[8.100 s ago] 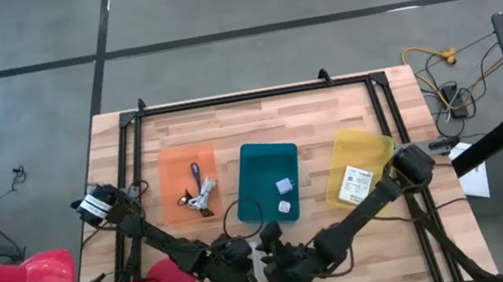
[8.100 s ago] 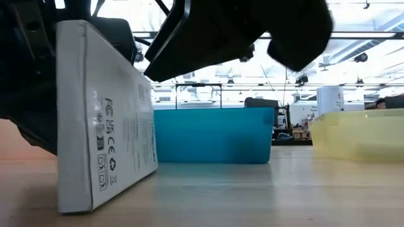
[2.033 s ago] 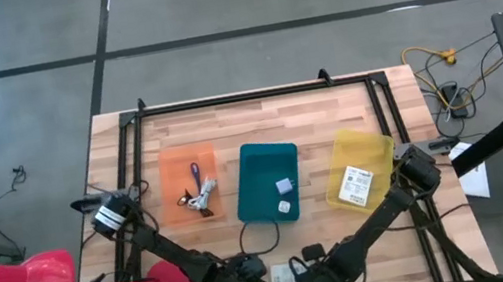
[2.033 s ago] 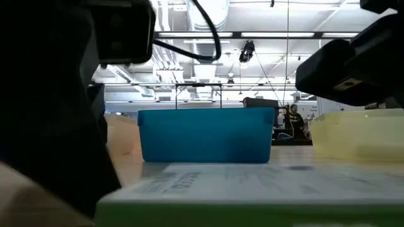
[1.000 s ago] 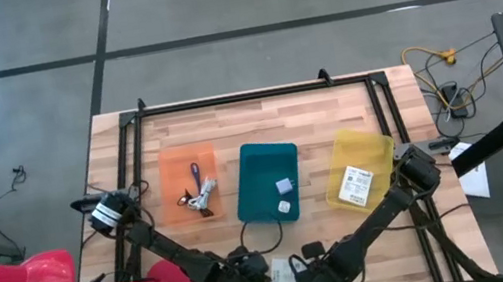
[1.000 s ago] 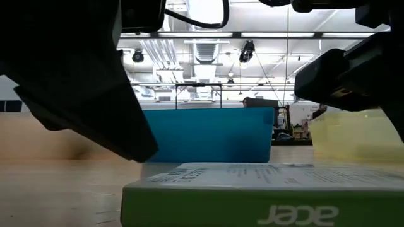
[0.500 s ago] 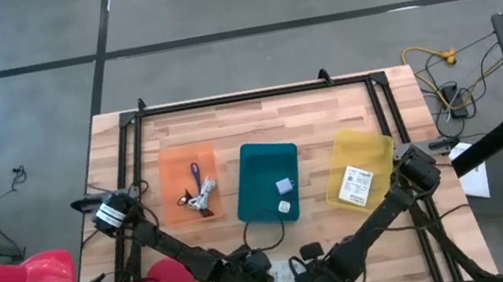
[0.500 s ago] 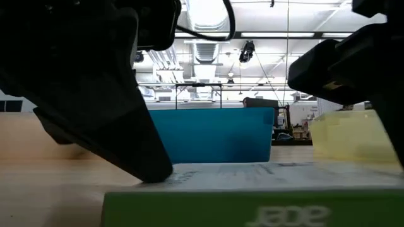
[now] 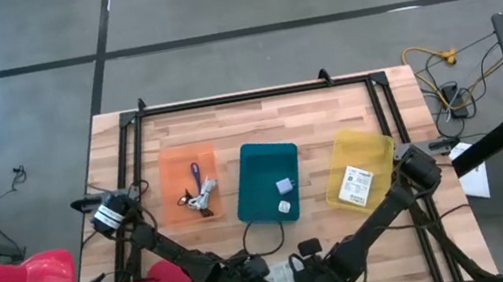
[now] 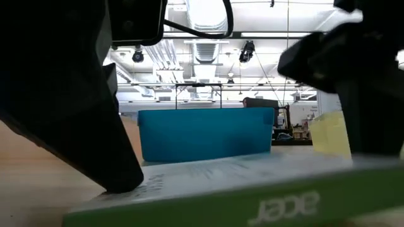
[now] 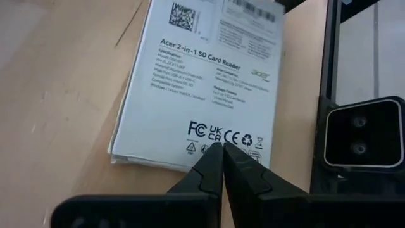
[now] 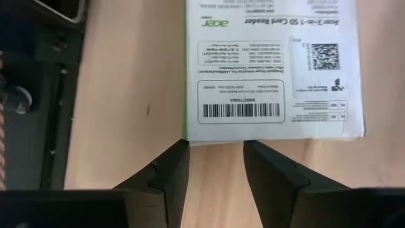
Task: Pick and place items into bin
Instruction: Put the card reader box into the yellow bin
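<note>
Fingers of the left gripper (image 11: 221, 152) are pressing together over the card reader box (image 11: 202, 82) at the table's near edge, while the right gripper (image 12: 215, 149) is gaping beside it. Both arms are blocking much of the low view; the yellow bin (image 9: 362, 181) is holding a packet (image 9: 356, 185).

You see the whole table (image 9: 329, 119) from straight above. The low camera sits on the tabletop, looking across, probably very close to the white box (image 10: 240, 183). Both wrist cameras look down at that same box from close up.
</note>
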